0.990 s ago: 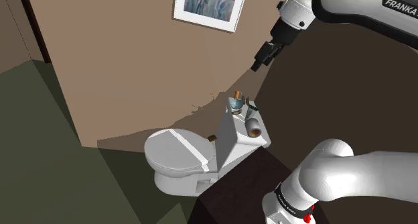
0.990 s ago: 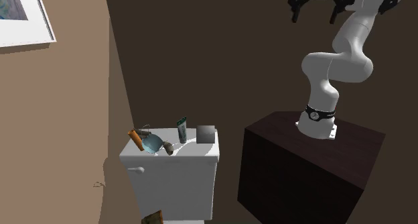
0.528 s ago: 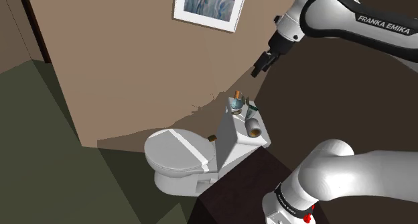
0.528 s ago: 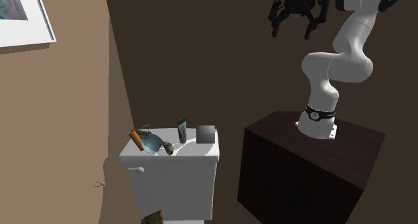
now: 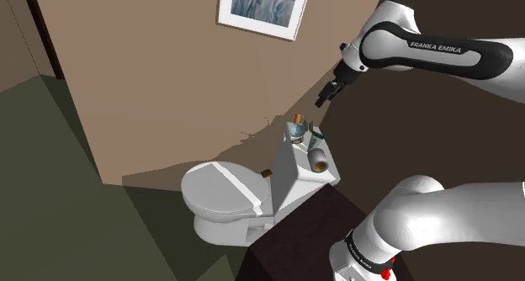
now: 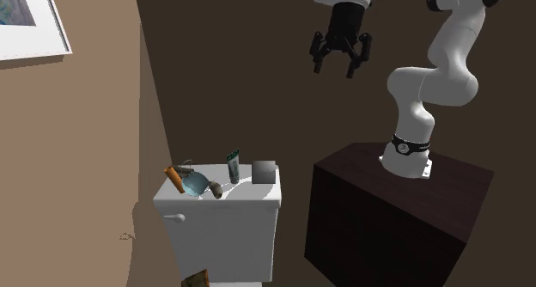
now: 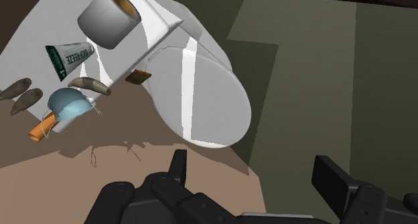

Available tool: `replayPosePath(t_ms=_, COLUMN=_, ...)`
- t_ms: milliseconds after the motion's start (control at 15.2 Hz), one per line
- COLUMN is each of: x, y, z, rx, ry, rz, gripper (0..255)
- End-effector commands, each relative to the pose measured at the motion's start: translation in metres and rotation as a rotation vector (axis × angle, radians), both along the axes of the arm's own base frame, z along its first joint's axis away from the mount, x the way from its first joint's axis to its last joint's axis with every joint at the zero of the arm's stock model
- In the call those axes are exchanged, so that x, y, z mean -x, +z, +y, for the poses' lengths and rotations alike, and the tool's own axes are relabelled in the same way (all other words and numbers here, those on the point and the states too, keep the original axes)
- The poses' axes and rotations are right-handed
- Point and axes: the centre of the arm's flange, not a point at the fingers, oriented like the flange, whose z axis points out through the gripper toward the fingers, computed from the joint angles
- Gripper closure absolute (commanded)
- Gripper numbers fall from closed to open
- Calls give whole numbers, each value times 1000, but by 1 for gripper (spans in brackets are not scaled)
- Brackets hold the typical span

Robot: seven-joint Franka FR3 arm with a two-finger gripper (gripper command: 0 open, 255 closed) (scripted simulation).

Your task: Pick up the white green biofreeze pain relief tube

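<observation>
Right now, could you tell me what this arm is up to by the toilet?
The white arm is meant to pick up the white-green tube, which sits on the toilet tank lid next to a toilet roll. Its pincer hangs open well above the tank, off toward the stand, holding nothing yet.

A tan wall (image 5: pixel 151 86) runs behind a white toilet (image 5: pixel 220 193), whose closed lid lies in front of a boxy white tank (image 6: pixel 225 234) standing by the wall, and a white-framed picture (image 5: pixel 261 8) hangs high on that wall. The floor (image 5: pixel 59 220) is a dull olive green, darker where shade falls across it. Light reaches the wall toward the shoulder view's left, while the stretch behind and above the tank lies in deep brown shadow (image 6: pixel 240 70).
</observation>
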Motion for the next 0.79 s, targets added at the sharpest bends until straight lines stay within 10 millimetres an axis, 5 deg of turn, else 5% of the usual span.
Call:
replayPosePath(t_ms=0, x=-6, y=-17, z=-20, rx=-1, ry=3, rz=-3, gripper=0)
replayPosePath(t_ms=726, x=-42, y=-112, z=-126, rx=-15, ry=12, rz=-6, gripper=0)
